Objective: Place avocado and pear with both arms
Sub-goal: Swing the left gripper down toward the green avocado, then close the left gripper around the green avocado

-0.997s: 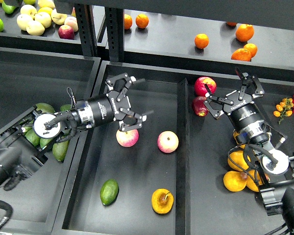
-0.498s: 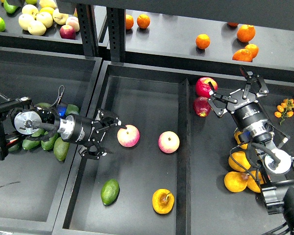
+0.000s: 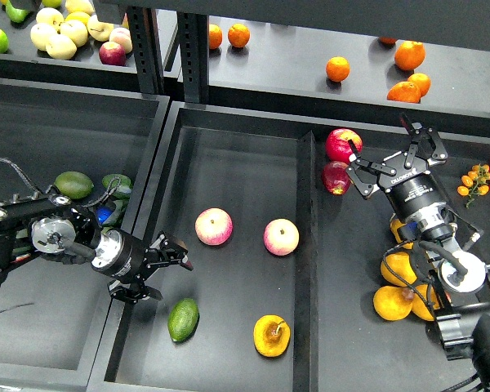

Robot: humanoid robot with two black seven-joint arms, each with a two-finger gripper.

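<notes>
The bright green avocado (image 3: pixel 182 319) lies in the middle tray (image 3: pixel 229 163), near its front left. The pear (image 3: pixel 271 336), yellow-orange with a brown stem and dark blotch, lies at the front of the same tray. My left gripper (image 3: pixel 159 273) is open and empty, low over the tray's left wall, just above and left of the avocado. My right gripper (image 3: pixel 396 155) is open and empty over the right tray, next to two red apples (image 3: pixel 341 144).
Two pink apples (image 3: pixel 213 226) (image 3: pixel 280 237) lie mid-tray. Dark green avocados (image 3: pixel 73 184) lie along the right side of the left bin. Yellow-orange fruits (image 3: pixel 392 300) lie by my right arm. The back shelf holds oranges (image 3: pixel 405 55) and pale apples (image 3: pixel 61 33).
My left arm has pulled back and down from over the pink apple to the tray's left wall near the avocado. The right arm has hardly moved.
</notes>
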